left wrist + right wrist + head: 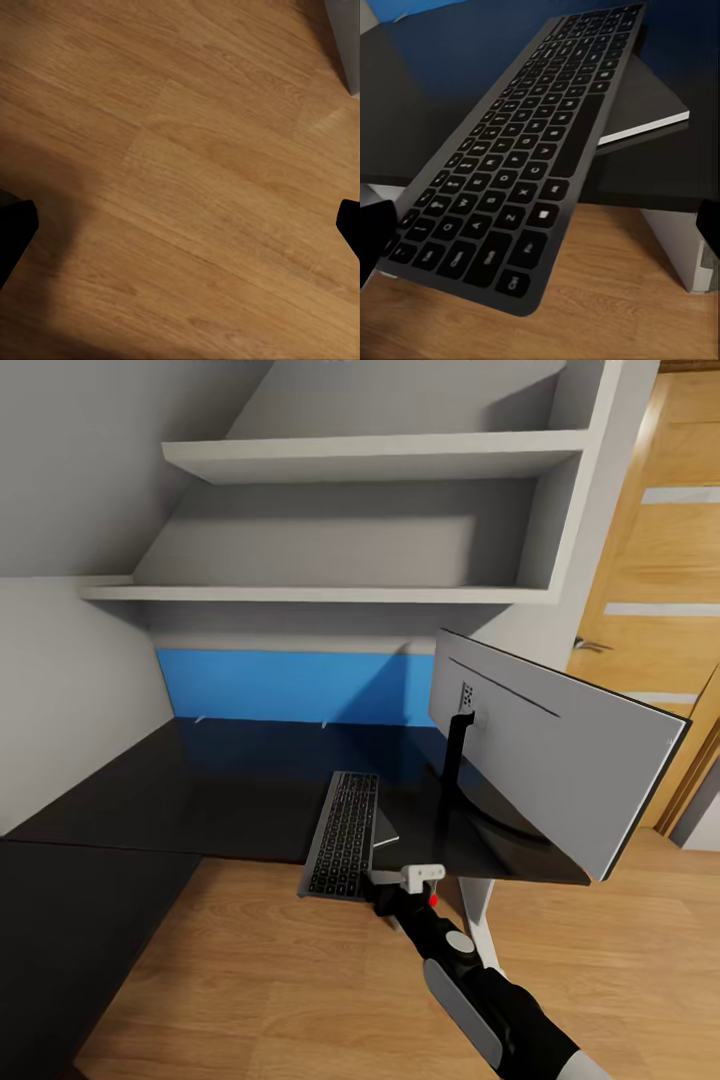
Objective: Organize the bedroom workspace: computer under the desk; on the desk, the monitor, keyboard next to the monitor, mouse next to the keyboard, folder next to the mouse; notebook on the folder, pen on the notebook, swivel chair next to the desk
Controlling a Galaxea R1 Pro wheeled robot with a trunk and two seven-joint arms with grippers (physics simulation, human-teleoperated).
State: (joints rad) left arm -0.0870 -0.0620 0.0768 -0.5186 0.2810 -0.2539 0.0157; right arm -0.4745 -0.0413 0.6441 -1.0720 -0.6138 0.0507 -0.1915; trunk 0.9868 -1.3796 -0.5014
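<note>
Head view – keyboard [343, 849] at centre on the black desk [200, 790], its near end over the edge, monitor [560, 745] right of it, my right gripper [385, 880] just beside the keyboard, spread open, left wrist view – wood floor [180, 180], my left gripper [180, 225] wide open, right wrist view – keyboard resting on a grey notebook [649, 105].

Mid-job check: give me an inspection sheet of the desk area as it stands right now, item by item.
Surface: long glossy black desk, mostly bare.
Job's things: slim dark-keyed keyboard lies lengthwise, near end overhanging the desk edge, partly atop a thin grey notebook; wide monitor shows its silver-grey back, standing on the desk.
Clutter: nothing seen.
Grippers: right pincer at the keyboard's overhanging end, grip unclear; left pincer open over wood floor.
Cables: nothing seen.
Surroundings: white shelves, blue wall panel, oak door.
</note>
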